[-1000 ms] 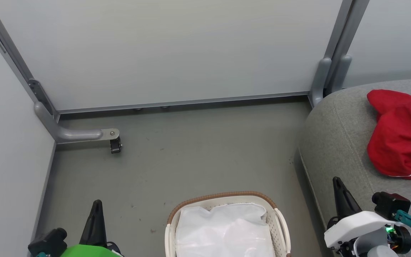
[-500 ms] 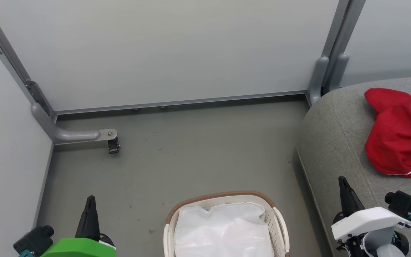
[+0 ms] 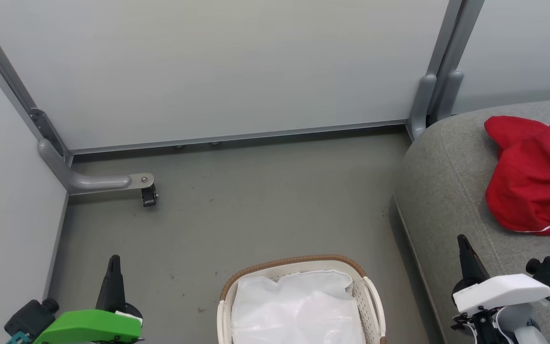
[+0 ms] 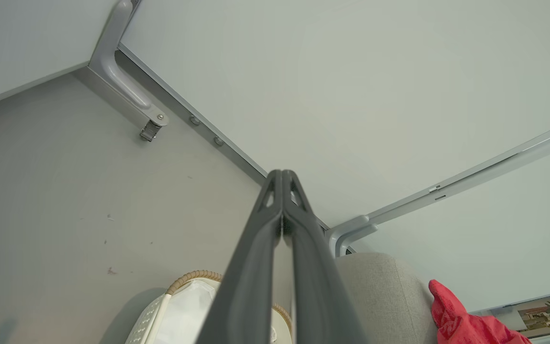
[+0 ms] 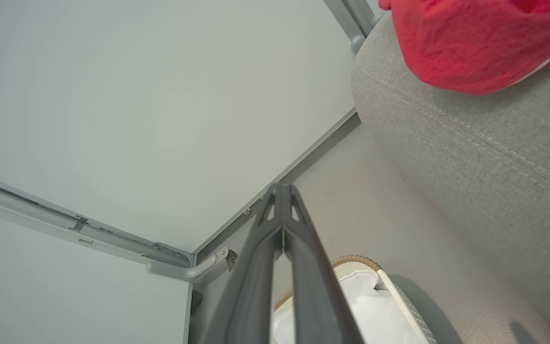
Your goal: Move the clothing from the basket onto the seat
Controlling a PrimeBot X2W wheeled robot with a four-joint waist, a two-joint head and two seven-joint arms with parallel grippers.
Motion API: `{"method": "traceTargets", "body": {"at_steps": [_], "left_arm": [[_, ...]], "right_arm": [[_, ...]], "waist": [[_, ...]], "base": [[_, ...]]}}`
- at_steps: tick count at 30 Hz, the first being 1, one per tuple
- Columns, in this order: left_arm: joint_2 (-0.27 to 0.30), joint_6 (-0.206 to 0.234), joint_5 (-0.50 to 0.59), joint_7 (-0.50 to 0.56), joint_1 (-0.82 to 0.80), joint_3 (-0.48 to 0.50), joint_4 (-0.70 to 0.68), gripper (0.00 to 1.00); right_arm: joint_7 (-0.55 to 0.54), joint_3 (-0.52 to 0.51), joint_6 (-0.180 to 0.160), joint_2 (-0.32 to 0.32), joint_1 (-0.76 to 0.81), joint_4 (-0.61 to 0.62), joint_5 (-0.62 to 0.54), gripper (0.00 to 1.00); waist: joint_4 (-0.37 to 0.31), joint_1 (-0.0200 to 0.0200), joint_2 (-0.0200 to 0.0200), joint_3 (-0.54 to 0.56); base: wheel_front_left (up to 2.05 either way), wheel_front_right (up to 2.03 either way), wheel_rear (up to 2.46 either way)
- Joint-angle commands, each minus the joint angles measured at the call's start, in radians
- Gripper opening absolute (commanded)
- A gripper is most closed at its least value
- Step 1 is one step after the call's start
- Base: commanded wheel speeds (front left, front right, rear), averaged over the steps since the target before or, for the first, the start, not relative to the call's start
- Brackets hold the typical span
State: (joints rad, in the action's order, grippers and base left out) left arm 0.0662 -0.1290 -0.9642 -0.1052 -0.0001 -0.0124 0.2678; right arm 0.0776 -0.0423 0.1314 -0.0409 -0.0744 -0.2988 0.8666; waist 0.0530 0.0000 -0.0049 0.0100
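Red clothing (image 3: 537, 177) lies bunched on the grey seat (image 3: 447, 191) at the right. The cream basket (image 3: 373, 298) stands on the floor at the bottom middle, with just its white liner (image 3: 299, 308) visible inside. My left gripper (image 3: 113, 260) is shut and empty at the lower left, apart from the basket. My right gripper (image 3: 461, 239) is shut and empty over the seat's front edge. Each wrist view looks along its own closed fingers (image 4: 282, 179) (image 5: 280, 188).
Pale partition walls (image 3: 237, 67) close off the back and left. A grey metal foot with a caster (image 3: 148, 196) juts onto the grey floor (image 3: 265, 205) at the left. Grey posts (image 3: 430, 100) stand at the seat's back corner. Open floor lies between basket and walls.
Both grippers have drawn outward and slightly up in the picture. The camera has turned slightly, so the scene has drifted a little left and up. The clothing and basket lie as before.
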Motion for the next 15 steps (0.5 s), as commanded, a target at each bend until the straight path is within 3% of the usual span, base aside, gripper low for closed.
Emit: {"method": "traceTargets", "body": {"at_steps": [1,15], "left_arm": [[0.009,-0.001,-0.034,0.007,-0.033,0.007,-0.014,0.0],[0.011,-0.001,-0.181,0.049,-0.051,0.026,-0.018,0.0]], "right_arm": [[-0.008,-0.006,0.0,-0.007,-0.025,0.016,0.034,0.0],[-0.051,-0.021,-0.001,-0.008,-0.029,0.026,0.196,0.0]], "waist": [[-0.001,0.0,0.0017,0.0],[-0.01,0.0,0.0023,-0.003]], "base": [[0.0,0.0,0.0],[0.0,0.0,0.0]]}}
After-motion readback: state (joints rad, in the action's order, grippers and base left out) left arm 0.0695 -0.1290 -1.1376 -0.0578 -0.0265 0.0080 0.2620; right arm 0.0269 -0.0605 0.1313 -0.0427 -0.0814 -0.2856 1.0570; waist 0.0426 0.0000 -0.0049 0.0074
